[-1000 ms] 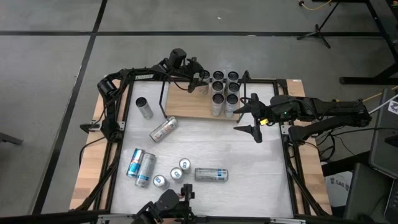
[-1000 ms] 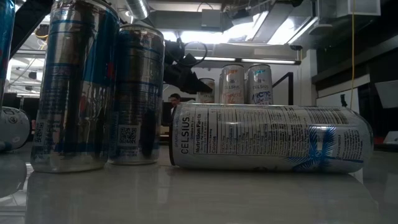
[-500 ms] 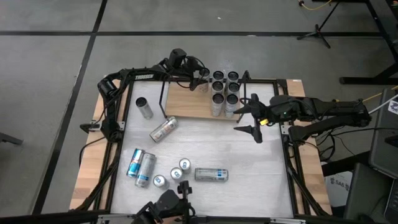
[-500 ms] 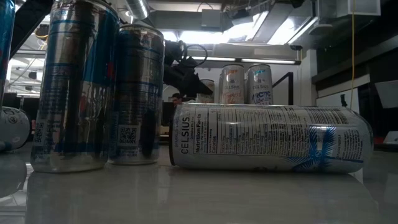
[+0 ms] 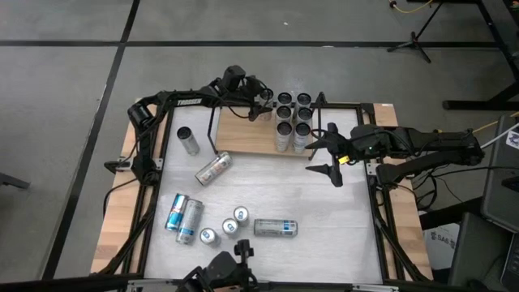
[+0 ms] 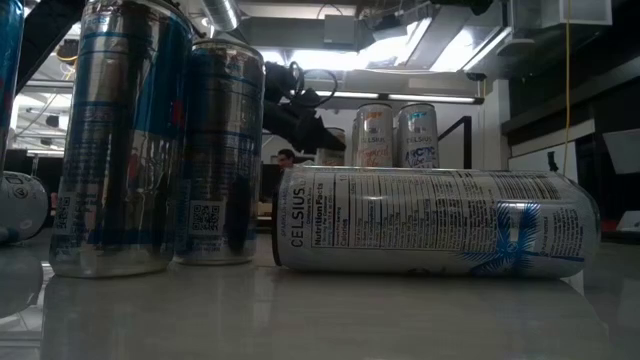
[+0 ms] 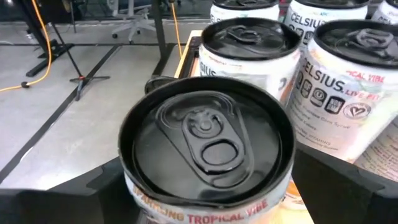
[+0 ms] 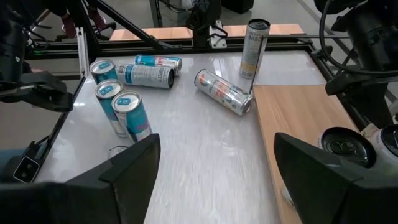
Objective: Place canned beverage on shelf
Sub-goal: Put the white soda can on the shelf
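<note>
Can (image 7: 208,146) clamped in left gripper (image 5: 261,104) beside shelved cans (image 5: 293,120): lower upright onto shelf (image 5: 243,136), then release. Right gripper (image 5: 326,152) apart, idle.

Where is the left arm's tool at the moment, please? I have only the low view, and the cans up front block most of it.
Observer: The left tool is over the shelf, at the edge farthest from your camera, beside the group of cans standing there.
Operator: Is it carrying anything?
Observer: Yes. The left wrist view shows an upright black-topped can gripped between its fingers.
Operator: And the right arm?
Observer: The right tool hangs open over the table, just off the shelf's right end.
</note>
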Controlling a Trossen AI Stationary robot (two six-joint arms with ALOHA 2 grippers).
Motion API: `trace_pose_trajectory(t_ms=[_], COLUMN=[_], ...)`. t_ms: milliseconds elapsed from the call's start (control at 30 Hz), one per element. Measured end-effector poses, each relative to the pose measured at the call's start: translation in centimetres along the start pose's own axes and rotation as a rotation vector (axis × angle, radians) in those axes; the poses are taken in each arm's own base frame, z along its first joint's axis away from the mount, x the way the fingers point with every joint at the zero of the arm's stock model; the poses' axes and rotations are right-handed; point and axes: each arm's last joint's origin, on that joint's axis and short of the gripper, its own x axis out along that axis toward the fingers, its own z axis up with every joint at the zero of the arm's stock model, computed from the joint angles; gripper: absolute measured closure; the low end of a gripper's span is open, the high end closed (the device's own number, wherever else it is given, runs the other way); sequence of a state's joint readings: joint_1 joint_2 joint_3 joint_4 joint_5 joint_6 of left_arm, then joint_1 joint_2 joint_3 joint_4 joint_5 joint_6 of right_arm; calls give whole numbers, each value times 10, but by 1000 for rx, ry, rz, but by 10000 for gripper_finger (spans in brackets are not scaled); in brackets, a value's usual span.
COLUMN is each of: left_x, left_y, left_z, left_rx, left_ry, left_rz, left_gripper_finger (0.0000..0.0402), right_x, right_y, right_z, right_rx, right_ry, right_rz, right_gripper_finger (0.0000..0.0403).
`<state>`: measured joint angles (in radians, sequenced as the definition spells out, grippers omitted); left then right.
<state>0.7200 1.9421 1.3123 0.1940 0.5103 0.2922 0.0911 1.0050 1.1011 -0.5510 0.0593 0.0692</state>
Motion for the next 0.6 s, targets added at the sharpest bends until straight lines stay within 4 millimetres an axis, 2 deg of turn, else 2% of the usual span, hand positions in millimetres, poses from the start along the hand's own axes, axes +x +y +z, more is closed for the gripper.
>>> trace_pose_trajectory(t_ms=[300,600], left_x=[-13,-7], left_y=[-1,-14], left_z=[19,23], left_rx=[-28,-18], left_ry=[-18,-4], left_rz=[123,135], left_gripper_finger=[51,51], right_x=[0,0], right_y=[0,0], right_z=[0,0], right_rx=[0,0], right_ry=[0,-1], right_rz=[0,0], right_gripper_finger=[100,100])
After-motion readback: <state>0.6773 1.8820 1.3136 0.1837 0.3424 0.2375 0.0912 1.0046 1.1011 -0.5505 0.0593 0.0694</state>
